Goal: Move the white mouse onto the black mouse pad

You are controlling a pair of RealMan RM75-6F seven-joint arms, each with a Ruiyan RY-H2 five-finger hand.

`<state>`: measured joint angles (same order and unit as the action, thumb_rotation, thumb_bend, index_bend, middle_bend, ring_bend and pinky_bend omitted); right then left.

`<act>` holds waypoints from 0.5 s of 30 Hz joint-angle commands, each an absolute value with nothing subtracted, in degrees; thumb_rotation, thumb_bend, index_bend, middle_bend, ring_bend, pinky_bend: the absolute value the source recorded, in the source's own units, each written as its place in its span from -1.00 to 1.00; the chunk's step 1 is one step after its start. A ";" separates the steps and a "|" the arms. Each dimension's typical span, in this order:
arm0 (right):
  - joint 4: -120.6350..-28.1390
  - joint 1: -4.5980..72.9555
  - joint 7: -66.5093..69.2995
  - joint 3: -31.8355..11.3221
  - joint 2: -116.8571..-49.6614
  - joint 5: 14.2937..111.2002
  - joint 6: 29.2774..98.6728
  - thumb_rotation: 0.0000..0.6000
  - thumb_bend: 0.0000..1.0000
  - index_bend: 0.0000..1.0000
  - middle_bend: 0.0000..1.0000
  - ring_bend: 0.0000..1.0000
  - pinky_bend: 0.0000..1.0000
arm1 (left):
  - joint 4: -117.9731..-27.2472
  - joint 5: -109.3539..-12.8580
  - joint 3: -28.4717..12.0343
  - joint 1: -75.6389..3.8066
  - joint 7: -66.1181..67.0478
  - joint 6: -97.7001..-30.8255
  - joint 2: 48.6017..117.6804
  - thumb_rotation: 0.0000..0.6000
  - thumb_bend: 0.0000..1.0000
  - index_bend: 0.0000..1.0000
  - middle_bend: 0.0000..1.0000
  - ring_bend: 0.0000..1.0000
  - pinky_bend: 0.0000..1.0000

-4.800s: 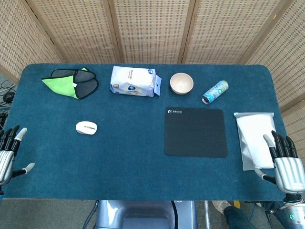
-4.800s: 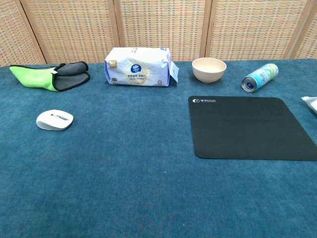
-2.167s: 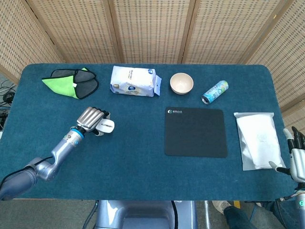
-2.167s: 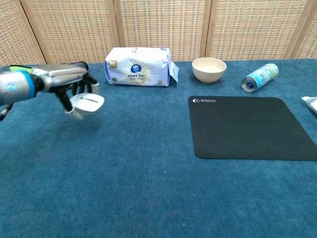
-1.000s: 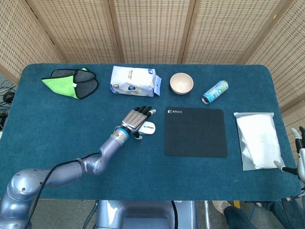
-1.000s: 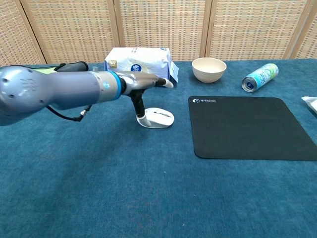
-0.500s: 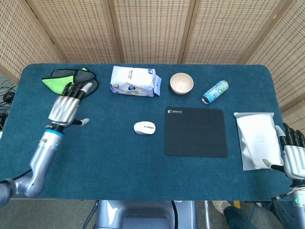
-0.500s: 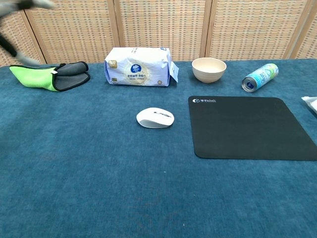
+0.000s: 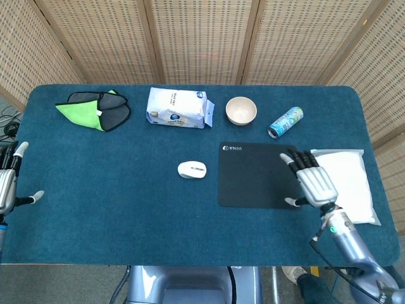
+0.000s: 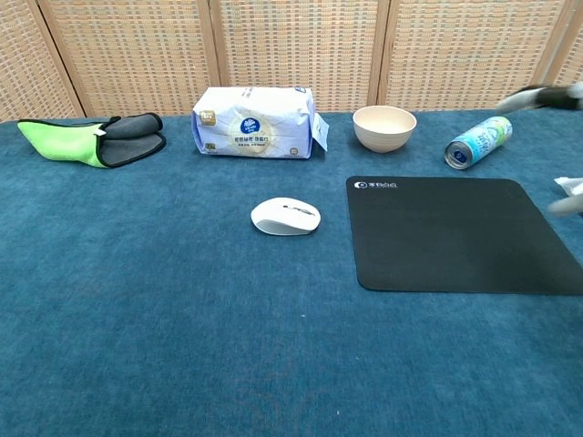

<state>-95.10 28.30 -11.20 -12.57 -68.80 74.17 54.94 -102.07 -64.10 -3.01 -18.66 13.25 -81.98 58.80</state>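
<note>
Table, blue cloth: you are working across its middle band; the step in hand, by my judgement, is the right-side pickup of the mouse.

Black mouse pad: lying flat right of centre. You are aiming for its bare middle, not the logo corner.

Right hand: hovering over the pad's right edge, fingers spread, holding nothing. You are best bringing it leftward across the pad, low and level, then closing from above around the mouse's sides.

Left hand: sitting at the table's left edge, fingers apart, empty. You are leaving it parked there.

White mouse: resting on the cloth just left of the pad, not touching it, well apart from both hands. You are needing only a short lift and carry to the right; a slide would risk catching on the pad's edge.

Views: the head view is showing the right hand whole and the left one partly cut off. The chest view is giving you only a blurred sliver at its right edge, but is showing the mouse and the pad side on, with the gap between them plainer.
</note>
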 commanded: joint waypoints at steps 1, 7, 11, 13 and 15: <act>-93.53 35.99 -17.78 -14.96 -75.45 65.84 47.70 1.00 -1.00 -1.00 -1.00 -1.00 -1.00 | -100.62 -66.14 -2.54 -18.34 12.52 -81.24 59.16 1.00 -1.00 -1.00 -1.00 -1.00 -1.00; -86.90 45.02 -26.51 -16.86 -84.48 53.36 44.85 1.00 -1.00 -1.00 -1.00 -1.00 -1.00 | -98.81 -68.63 -2.70 -17.87 12.04 -80.78 60.03 1.00 -1.00 -1.00 -1.00 -1.00 -1.00; -82.53 50.78 -31.00 -17.70 -90.56 43.84 44.84 1.00 -1.00 -1.00 -1.00 -1.00 -0.96 | -98.89 -68.46 -3.25 -17.53 10.75 -79.51 59.46 1.00 -1.00 -1.00 -1.00 -1.00 -1.00; -80.83 53.25 -33.20 -17.67 -93.13 40.40 45.54 1.00 -1.00 -1.00 -1.00 -1.00 -0.90 | -98.78 -68.26 -3.65 -17.49 10.30 -78.90 59.17 1.00 -1.00 -1.00 -1.00 -1.00 -1.00; -78.73 55.49 -35.23 -17.61 -95.57 38.57 46.40 1.00 -1.00 -1.00 -0.97 -1.00 -0.88 | -98.60 -67.97 -4.08 -17.38 9.74 -78.56 59.01 1.00 -1.00 -1.00 -1.00 -1.00 -1.00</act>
